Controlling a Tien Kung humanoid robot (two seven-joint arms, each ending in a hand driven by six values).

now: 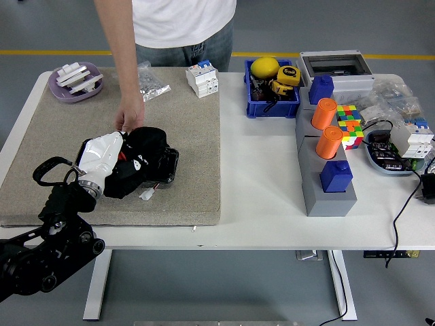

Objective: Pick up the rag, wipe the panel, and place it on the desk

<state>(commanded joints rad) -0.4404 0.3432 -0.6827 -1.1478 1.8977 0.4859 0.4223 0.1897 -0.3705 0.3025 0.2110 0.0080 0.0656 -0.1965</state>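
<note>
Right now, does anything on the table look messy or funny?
A bit. The black rag is bunched in a heap under the robot's white left hand, and a person's hand holds the dark panel's far edge.
</note>
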